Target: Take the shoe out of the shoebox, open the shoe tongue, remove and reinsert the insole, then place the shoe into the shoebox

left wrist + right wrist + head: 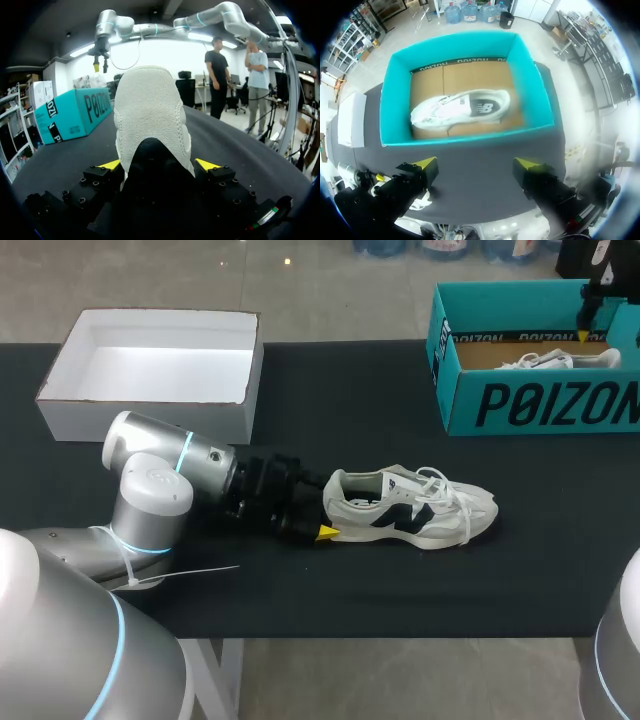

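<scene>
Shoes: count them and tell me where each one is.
2. One shoe lies on the table, heel held between the left gripper's fingers; the other shoe lies inside the teal shoebox. White box looks empty.

Robotics lab, robot arm [150, 490] over black worktable [350, 580]

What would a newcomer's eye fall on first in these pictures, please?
First, the white sneaker standing on its sole in the middle of the black table, its heel clamped in the left end effector. Next, the teal shoebox at the table's far right corner, with a second sneaker standing on its sole inside and the open right end effector hanging above it.
</scene>
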`<state>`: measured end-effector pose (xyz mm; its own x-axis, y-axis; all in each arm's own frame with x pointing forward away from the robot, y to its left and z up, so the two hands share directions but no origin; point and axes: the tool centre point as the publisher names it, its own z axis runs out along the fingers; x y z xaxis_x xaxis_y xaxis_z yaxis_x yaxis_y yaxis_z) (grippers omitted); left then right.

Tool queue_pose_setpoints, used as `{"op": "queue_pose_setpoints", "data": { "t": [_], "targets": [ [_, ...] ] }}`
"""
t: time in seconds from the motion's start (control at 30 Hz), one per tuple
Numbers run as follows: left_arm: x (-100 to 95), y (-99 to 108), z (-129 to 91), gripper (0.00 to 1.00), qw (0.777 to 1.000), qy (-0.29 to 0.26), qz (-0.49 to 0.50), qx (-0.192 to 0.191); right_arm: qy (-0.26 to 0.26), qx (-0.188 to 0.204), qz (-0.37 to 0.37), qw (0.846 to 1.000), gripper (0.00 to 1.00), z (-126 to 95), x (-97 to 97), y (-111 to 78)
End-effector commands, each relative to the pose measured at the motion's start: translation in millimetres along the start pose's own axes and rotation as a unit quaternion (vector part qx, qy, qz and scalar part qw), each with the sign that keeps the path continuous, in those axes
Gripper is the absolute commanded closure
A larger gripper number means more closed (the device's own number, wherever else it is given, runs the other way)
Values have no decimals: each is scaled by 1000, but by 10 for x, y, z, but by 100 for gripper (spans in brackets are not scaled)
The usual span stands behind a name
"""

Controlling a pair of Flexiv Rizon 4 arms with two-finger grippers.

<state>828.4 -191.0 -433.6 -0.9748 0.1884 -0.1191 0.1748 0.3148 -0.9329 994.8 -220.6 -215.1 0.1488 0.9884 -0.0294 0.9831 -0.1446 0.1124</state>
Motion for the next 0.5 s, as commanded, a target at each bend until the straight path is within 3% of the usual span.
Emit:
{"op": "queue_pose_setpoints", "data": {
  "t": [0.03, 0.27, 0.5],
  "targets": [
    [5, 21, 36, 100, 1000, 1, 0, -1, -41, -5, 14, 999, 0, -43, 340, -387],
    [5, 21, 36, 100, 1000, 1, 0, -1, -60, 14, 10, 998, 0, 44, 881, -967],
    [5, 21, 36, 100, 1000, 1, 0, -1, -77, 50, -41, 995, 0, 183, 1414, -1434]
  ]
}}
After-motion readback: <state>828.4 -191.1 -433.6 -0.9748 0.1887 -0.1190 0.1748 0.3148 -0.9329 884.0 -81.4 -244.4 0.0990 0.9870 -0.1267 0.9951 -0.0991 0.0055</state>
